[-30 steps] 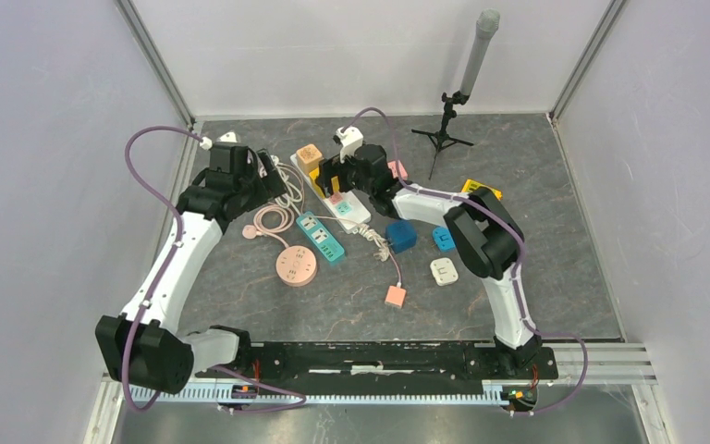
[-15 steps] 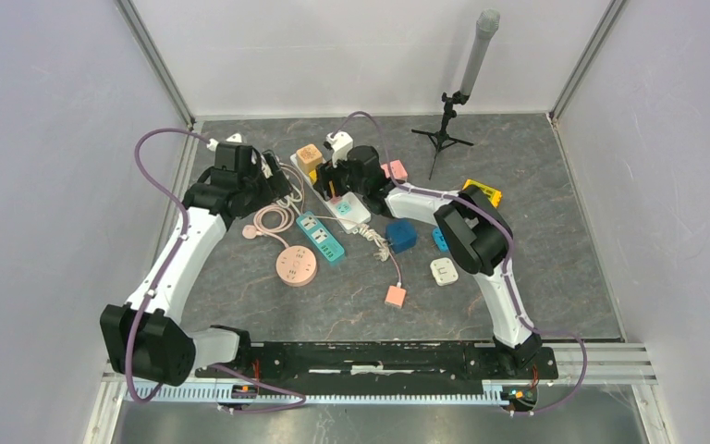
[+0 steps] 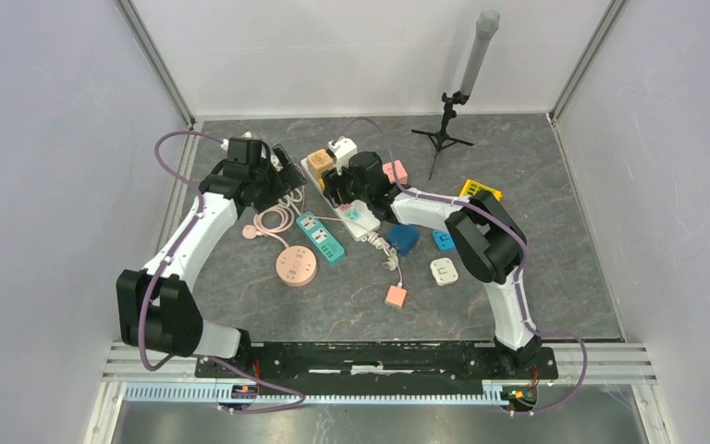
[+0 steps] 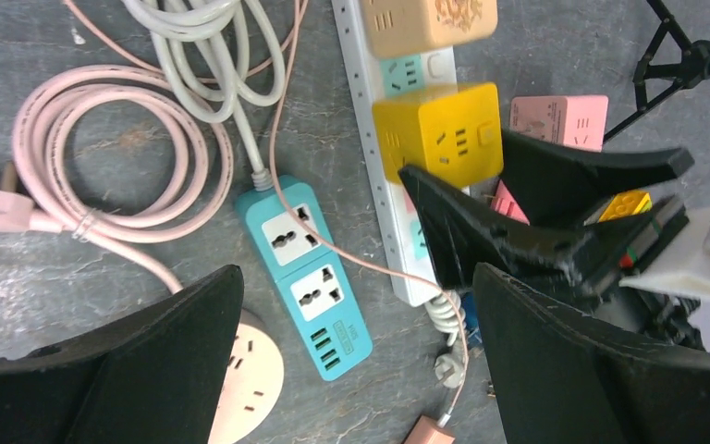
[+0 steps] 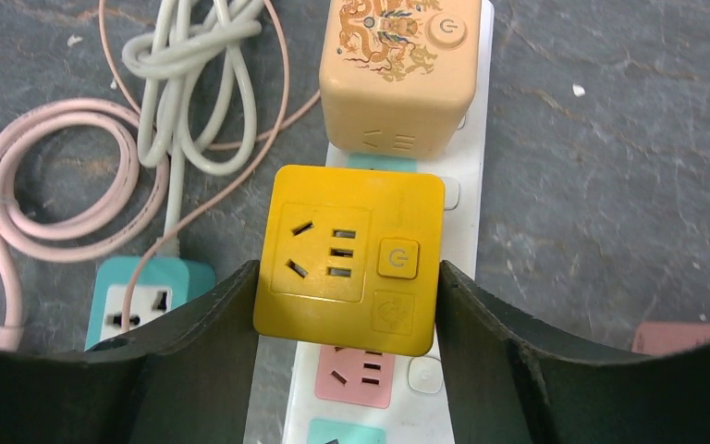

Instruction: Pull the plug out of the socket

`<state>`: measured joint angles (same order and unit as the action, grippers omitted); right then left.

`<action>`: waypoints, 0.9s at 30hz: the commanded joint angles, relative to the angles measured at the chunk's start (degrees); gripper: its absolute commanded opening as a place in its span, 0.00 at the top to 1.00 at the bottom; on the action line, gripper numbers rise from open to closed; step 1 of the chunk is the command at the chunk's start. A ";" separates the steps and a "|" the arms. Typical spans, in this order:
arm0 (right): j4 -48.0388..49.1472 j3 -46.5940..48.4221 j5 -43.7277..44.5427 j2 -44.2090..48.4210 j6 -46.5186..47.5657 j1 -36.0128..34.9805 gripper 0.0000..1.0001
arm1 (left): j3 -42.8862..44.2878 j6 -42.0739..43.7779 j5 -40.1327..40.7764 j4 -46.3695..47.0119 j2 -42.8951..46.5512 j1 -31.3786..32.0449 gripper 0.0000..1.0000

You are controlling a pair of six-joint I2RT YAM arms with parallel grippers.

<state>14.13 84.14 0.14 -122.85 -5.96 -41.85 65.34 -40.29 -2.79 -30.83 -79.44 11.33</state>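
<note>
The plug is a yellow cube [image 5: 349, 259] that sits in the white socket strip [image 5: 467, 213], just below a tan cube plug [image 5: 399, 69]. My right gripper [image 5: 347, 277] is shut on the yellow plug, one black finger pressed against each side. From above, the right gripper [image 3: 337, 180] hides the plug. In the left wrist view the yellow plug [image 4: 439, 134] shows with the right fingers [image 4: 481, 231] around it. My left gripper [image 4: 356, 277] hangs open and empty above the teal power strip [image 4: 305, 277], left of the white strip.
Coiled pink and white cables [image 3: 273, 217] lie left of the strip. A round pink socket [image 3: 295, 265], blue cube [image 3: 403, 239], white cube [image 3: 443, 271], small pink adapter [image 3: 395, 296] and pink cube [image 3: 394, 171] are scattered around. A tripod [image 3: 444, 129] stands at the back.
The right jaws have closed from wide open onto the yellow plug. The left arm has swung right, toward the white strip. The strip's near end has shifted slightly.
</note>
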 commanded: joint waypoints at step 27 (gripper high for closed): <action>-2.09 -2.58 0.04 3.69 -0.40 0.36 0.32 | 14.85 -7.84 -5.23 19.52 -33.76 -0.17 0.34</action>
<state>10.61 79.99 0.08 -119.44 -6.33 -41.74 80.97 -47.55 -9.72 -11.57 -112.51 11.33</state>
